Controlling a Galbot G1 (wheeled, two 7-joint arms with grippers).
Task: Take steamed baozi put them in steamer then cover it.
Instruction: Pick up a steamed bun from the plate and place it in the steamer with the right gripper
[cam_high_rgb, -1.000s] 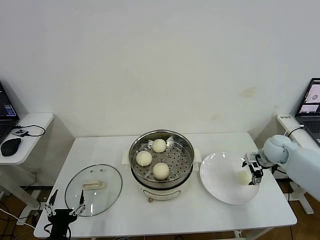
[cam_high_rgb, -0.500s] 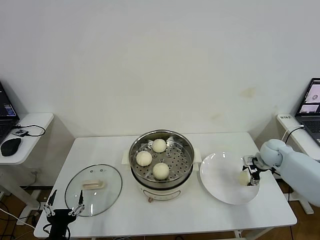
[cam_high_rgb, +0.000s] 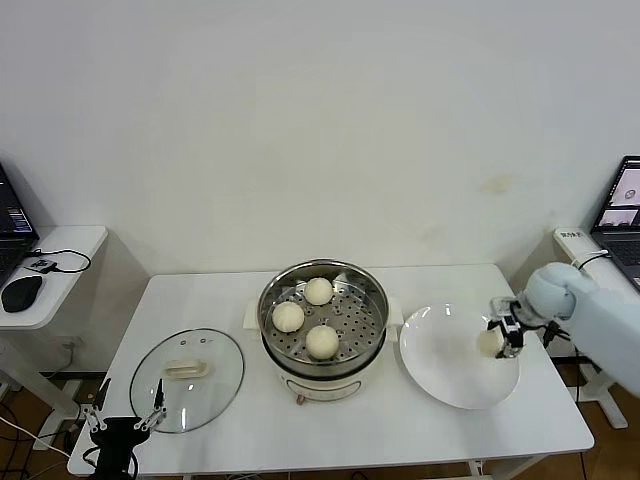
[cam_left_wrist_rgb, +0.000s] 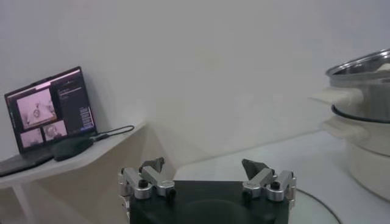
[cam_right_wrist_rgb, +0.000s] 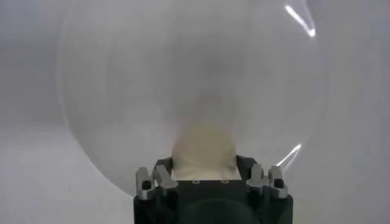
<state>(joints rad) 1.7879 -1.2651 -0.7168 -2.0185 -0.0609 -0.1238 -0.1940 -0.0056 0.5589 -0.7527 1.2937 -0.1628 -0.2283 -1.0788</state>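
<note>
The steamer stands mid-table with three steamed baozi on its perforated tray. My right gripper is over the right part of the white plate, shut on a fourth baozi. In the right wrist view that baozi fills the space between the fingers of the right gripper. The glass cover lies flat on the table to the left of the steamer. My left gripper is parked open at the table's front left corner; the left wrist view shows it with nothing in it.
A side table with a mouse and a laptop stands off to the left. Another laptop sits on a stand to the right. The steamer's wall shows in the left wrist view.
My right gripper has shut on the baozi on the plate and raised it slightly. The left arm has not moved.
</note>
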